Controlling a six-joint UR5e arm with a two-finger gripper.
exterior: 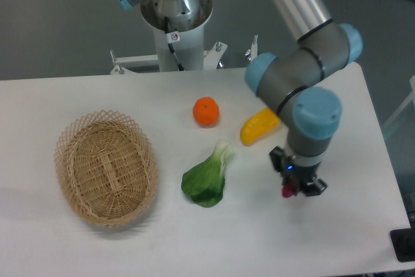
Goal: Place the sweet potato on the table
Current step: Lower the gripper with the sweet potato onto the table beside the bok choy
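Only a small magenta patch of the sweet potato (286,191) is seen, low on the right side of the table (78,244), tucked under the gripper (297,185). It is pinched between the dark fingers, which are closed against it from either side; most of its length is hidden by the gripper body. Whether it is touching the white surface or held above it cannot be told from this view.

The gripper is carried at the end of the grey and blue arm (305,76), which is bent down over the right half of the table. Just beside the arm's wrist, partly covered by it, a yellow vegetable (257,128) is laid at a slant. A leafy green vegetable (207,181) (pale stem pointing up and to the right) is set near the middle of the tabletop, well apart from the gripper. A round orange fruit (206,111) is placed behind it, close to the yellow vegetable but not touching. At the left, an oval woven basket (107,168) is set on the table.
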